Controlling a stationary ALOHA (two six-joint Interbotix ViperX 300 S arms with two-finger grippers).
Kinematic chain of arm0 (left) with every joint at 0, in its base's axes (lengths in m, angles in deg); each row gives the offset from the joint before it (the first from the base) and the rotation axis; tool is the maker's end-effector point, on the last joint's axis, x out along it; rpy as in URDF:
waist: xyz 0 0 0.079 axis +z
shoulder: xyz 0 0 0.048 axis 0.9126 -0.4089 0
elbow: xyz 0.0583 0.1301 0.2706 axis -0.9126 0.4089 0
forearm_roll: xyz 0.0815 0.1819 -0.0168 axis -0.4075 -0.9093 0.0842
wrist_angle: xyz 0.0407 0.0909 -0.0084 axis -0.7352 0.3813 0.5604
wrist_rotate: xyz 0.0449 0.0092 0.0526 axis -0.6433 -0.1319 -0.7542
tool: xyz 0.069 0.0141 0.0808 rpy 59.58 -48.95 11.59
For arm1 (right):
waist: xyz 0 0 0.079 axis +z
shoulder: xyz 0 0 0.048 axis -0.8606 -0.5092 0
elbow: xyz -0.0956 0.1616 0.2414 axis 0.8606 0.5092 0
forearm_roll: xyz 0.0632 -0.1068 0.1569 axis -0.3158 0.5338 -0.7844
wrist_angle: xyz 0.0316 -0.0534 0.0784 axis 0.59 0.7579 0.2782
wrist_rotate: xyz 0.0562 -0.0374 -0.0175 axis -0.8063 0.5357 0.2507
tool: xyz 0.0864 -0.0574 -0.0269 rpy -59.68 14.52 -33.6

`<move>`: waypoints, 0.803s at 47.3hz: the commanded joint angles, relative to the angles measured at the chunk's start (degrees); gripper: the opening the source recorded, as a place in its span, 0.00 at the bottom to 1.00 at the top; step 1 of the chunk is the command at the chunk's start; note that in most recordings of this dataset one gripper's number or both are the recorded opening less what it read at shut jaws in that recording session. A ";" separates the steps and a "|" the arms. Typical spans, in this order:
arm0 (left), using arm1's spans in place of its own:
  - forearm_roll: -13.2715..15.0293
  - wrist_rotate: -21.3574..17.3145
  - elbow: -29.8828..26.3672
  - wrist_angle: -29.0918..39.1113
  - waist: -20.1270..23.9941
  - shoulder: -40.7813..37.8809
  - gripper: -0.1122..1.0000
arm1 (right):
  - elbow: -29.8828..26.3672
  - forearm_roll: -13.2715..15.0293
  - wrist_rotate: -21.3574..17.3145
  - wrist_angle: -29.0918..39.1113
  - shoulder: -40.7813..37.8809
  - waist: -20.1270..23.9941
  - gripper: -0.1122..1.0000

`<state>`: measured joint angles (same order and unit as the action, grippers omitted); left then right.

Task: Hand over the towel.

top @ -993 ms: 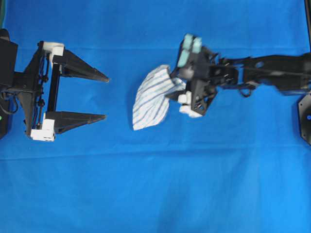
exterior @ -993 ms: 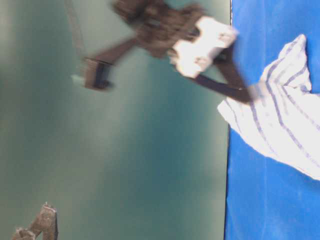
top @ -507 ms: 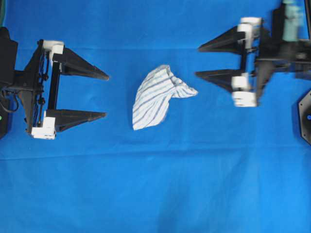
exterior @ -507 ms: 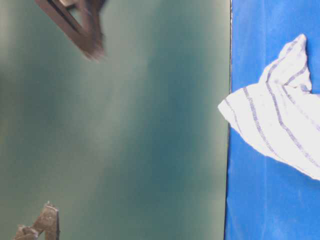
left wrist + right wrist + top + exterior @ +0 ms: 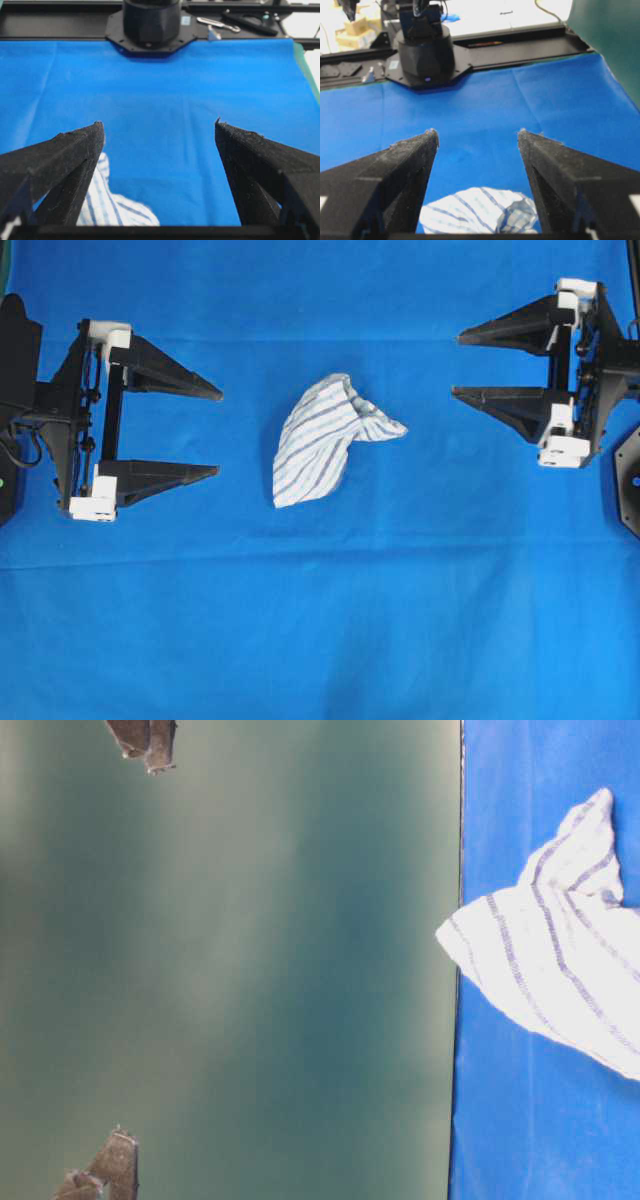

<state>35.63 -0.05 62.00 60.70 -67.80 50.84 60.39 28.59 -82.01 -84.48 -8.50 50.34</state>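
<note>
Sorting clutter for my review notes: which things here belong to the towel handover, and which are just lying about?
Job:
towel, crumpled on the blue cloth
left end effector, open
right end effector, open

Lying about:
blue cloth
metal tool behind the far arm base

No text, label, brand, number or sign can be read in any view; the small pale stickers on the arm bases are too blurred to make out
</note>
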 commanded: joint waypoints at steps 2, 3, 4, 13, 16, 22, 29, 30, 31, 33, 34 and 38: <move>0.00 -0.09 -0.35 -0.44 0.18 0.79 0.89 | -0.79 -0.18 -0.44 0.35 0.44 0.09 0.73; 0.00 -0.18 -0.26 -0.35 0.26 0.97 0.89 | -0.79 -0.26 -0.53 0.70 0.70 0.09 0.73; 0.00 -0.18 -0.09 -0.18 0.26 1.32 0.89 | -0.70 -0.35 -0.62 1.49 1.41 0.09 0.73; 0.00 0.09 2.55 2.02 0.26 7.12 0.89 | -0.44 -0.53 -0.53 9.40 9.67 0.09 0.73; 0.09 0.09 3.87 2.81 0.26 10.02 0.89 | -0.09 -0.53 -0.53 12.92 12.92 0.09 0.73; 0.00 0.09 7.65 3.52 0.35 16.52 0.89 | 2.11 -0.53 -0.53 19.07 20.04 0.09 0.73; 0.09 0.09 12.83 3.96 0.35 24.17 0.89 | 7.29 -0.18 -0.53 23.20 29.97 0.09 0.73; 0.00 0.09 13.62 3.96 0.26 25.31 0.89 | 7.91 -0.18 -0.53 23.55 31.20 0.09 0.73; 0.00 0.09 14.41 3.96 0.35 26.46 0.89 | 8.61 -0.09 -0.53 23.73 32.17 0.09 0.73; 0.00 0.09 15.91 4.04 0.35 28.56 0.89 | 10.02 -0.09 -0.53 23.99 34.19 0.09 0.73; 0.00 0.09 16.61 4.04 0.35 29.62 0.89 | 10.72 -0.09 -0.53 24.17 34.98 0.09 0.73; 0.09 0.09 20.13 4.22 0.70 34.45 0.89 | 14.15 0.00 -0.44 24.08 38.14 0.00 0.73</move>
<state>35.63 0.03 80.72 65.01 -67.62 82.39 73.14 28.41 -82.54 -60.13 27.88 50.34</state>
